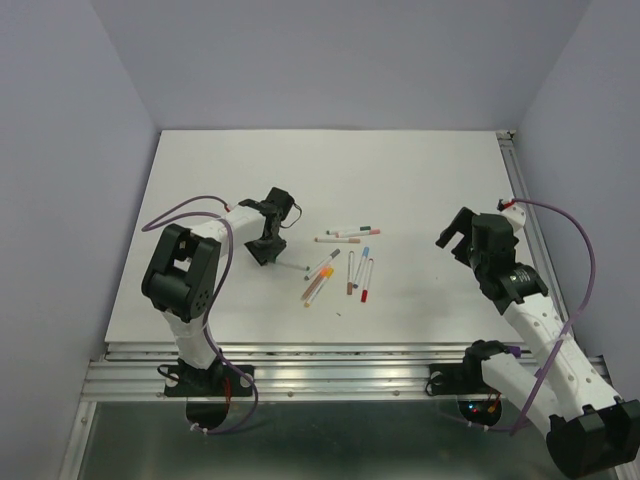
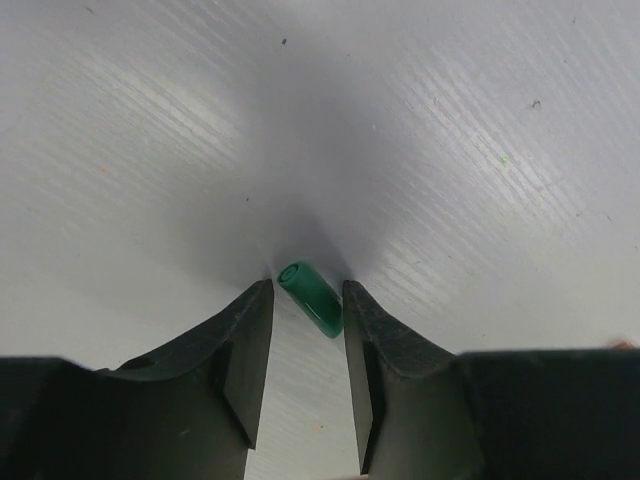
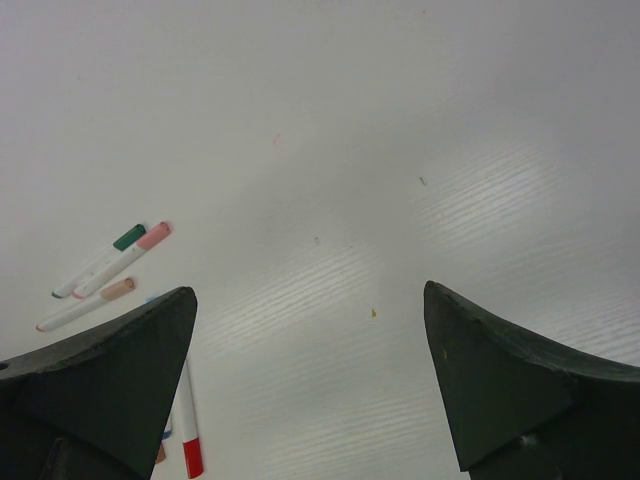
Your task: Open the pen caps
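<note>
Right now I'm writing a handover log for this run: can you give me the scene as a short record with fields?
left gripper: open, down at the table, fingers either side of the green cap
green cap: lying on the table, not clamped
right gripper: wide open, empty
pens: scattered mid-table between the arms

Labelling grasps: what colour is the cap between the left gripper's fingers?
Green cap; it shows best in the left wrist view.

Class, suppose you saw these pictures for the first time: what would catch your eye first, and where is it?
A small green cap lies on the white table between the fingers of the left gripper. A scatter of coloured pens sits mid-table, between the two arms. The right gripper hangs wide open, holding nothing.
</note>
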Robot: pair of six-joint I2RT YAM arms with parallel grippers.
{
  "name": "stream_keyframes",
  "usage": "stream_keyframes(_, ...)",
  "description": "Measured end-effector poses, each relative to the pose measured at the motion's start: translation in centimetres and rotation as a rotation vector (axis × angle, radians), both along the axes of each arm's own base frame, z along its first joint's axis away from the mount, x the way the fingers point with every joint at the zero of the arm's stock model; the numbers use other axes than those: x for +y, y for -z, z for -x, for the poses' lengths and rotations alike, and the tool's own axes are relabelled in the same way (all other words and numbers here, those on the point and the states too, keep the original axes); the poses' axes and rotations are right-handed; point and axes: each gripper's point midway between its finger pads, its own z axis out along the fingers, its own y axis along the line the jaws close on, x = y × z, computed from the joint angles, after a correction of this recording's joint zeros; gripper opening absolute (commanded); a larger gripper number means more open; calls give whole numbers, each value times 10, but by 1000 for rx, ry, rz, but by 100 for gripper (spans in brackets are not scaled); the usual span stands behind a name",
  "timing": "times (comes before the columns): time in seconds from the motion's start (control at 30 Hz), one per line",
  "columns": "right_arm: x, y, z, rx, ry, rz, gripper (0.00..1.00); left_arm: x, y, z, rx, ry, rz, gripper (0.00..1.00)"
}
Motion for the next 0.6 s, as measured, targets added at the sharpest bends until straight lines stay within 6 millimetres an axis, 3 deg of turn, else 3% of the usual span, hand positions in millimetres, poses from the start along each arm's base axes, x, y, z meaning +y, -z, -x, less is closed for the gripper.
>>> stream_keyframes(0.07, 0, 0, 0, 1, 0, 0, 100, 0, 0, 0, 1, 0, -2, 42)
stream_keyframes(0.17, 0, 1, 0, 1, 0, 0, 100, 0, 1, 0, 1, 0, -2, 30)
stream_keyframes(0.33, 0, 1, 0, 1, -1, 0, 100, -1, 1, -2, -4, 2, 1, 25)
stream_keyframes(0.5, 1, 1, 0, 2, -7, -4, 100, -2, 2, -2, -3, 4, 5, 0)
stream_keyframes(0.6, 3, 1, 0, 3, -13, -8, 100, -2, 2, -3, -5, 9, 7, 0)
